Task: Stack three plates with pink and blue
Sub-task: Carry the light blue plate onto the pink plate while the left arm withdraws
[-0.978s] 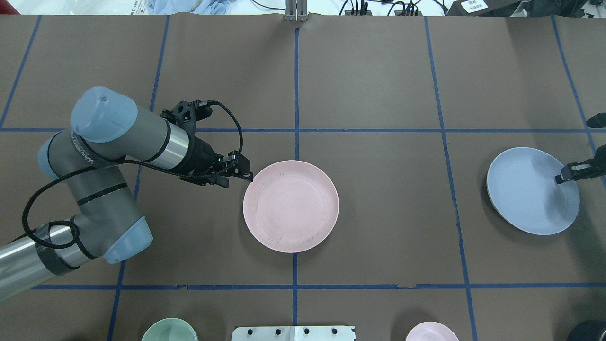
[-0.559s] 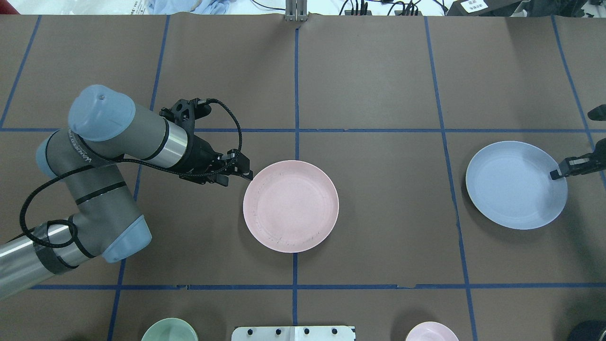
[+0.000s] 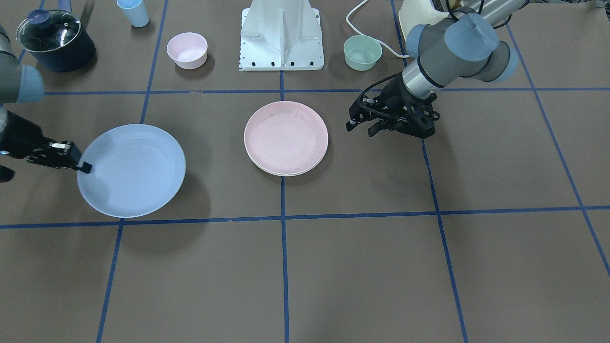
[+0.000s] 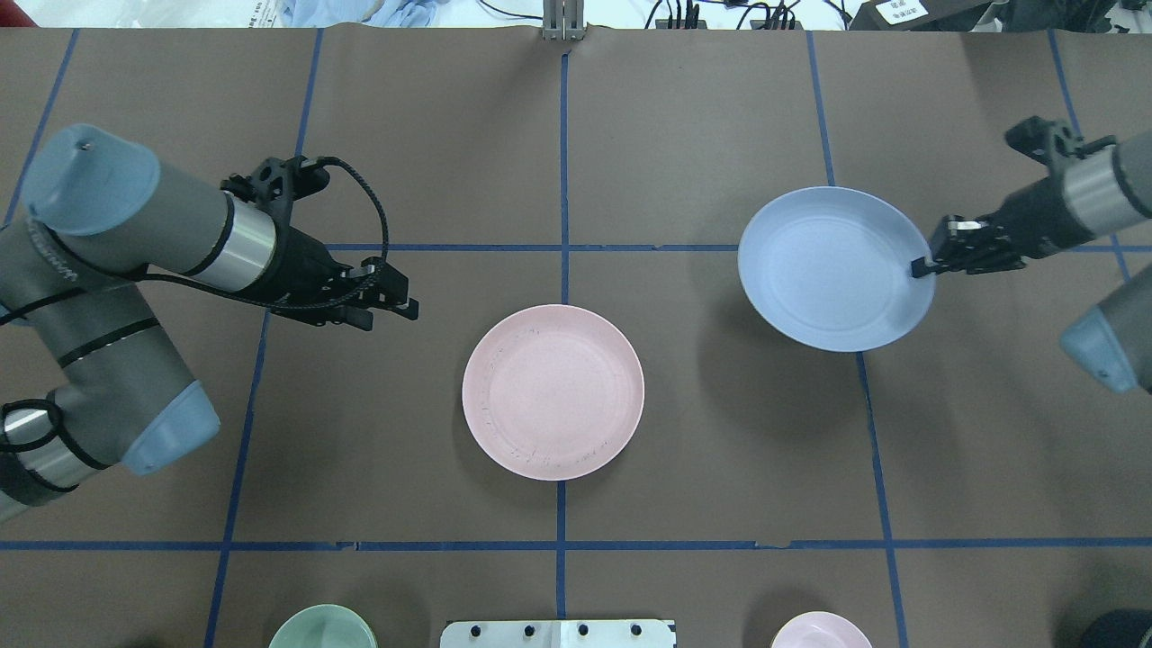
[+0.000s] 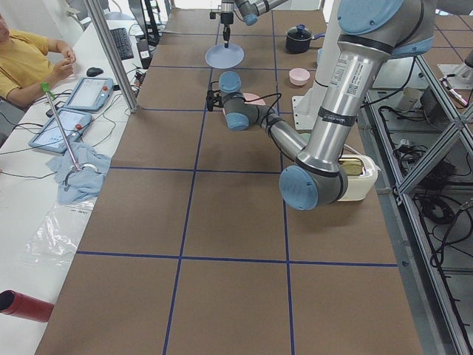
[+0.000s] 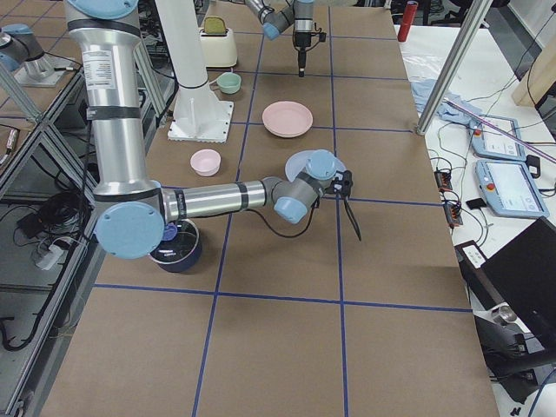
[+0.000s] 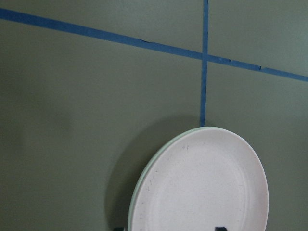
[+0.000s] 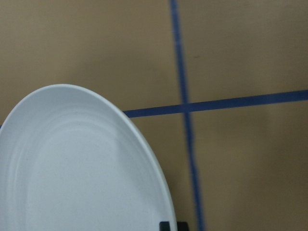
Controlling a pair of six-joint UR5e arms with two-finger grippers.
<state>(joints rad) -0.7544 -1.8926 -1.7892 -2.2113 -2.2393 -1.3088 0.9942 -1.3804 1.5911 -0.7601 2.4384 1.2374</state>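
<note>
The pale pink plate (image 4: 553, 391) lies at the table's middle on top of the cream-white plate, whose rim (image 7: 137, 192) shows under its edge. It also shows in the front view (image 3: 286, 137). My left gripper (image 4: 407, 304) is open and empty, a short way to the left of the pink plate. My right gripper (image 4: 922, 265) is shut on the rim of the light blue plate (image 4: 832, 268) and holds it above the table, right of and beyond the pink plate. The blue plate also shows in the front view (image 3: 131, 169) and fills the lower left of the right wrist view (image 8: 82, 168).
A small green bowl (image 3: 362, 51), a small pink bowl (image 3: 187, 49), a light blue cup (image 3: 133, 12) and a dark lidded pot (image 3: 55, 40) stand along the robot's side, by the white base (image 3: 282, 33). Blue tape lines cross the brown table.
My right gripper has carried the blue plate left and away from the robot, toward the middle. My left gripper has drawn back to the left, away from the pink plate.
</note>
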